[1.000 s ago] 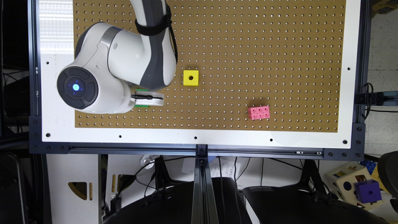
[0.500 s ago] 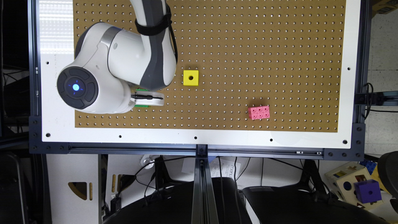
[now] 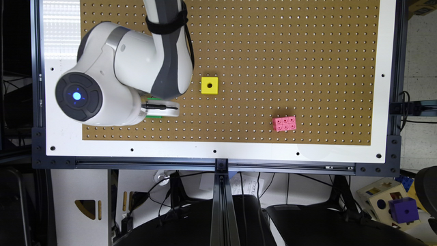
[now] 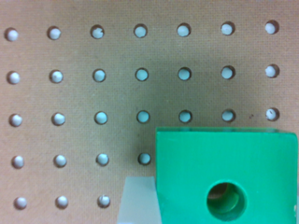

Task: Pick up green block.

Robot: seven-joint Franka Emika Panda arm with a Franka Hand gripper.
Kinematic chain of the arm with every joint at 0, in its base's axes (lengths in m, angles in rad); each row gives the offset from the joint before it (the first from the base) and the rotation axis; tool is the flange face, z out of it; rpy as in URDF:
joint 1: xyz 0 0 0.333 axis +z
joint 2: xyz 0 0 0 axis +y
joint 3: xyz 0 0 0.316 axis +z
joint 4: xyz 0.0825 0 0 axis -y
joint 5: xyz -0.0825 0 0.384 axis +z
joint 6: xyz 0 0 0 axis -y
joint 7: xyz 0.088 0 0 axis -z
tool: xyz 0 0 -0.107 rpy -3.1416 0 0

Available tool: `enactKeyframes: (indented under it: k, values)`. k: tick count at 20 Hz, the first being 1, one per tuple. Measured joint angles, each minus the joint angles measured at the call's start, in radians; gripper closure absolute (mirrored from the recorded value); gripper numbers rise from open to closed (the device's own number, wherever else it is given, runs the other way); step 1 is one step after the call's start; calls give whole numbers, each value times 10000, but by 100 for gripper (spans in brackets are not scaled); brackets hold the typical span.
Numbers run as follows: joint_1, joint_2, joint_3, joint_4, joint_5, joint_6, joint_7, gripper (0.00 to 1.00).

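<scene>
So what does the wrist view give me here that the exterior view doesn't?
Wrist view: the green block up close, its top face with the round centre hole, and one pale tool finger beside its edge. Exterior view: the yellow block, the pink studded brick, the white arm above the block, and the table's white border. Both: the brown pegboard, and the green block, of which the exterior view shows slivers beside the tool.

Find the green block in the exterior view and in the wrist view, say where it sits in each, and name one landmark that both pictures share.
Exterior view: the green block shows as green slivers on either side of the white gripper, at the exterior view's left, beneath the arm.
Wrist view: the green block is seen close up, its round hole visible.
Shared landmark: the brown pegboard.
</scene>
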Motion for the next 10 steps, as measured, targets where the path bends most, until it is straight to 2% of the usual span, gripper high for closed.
enactKeyframes:
  k: [10]
  values:
    - [-1,-1242,8,-3,0,-1266,0,100]
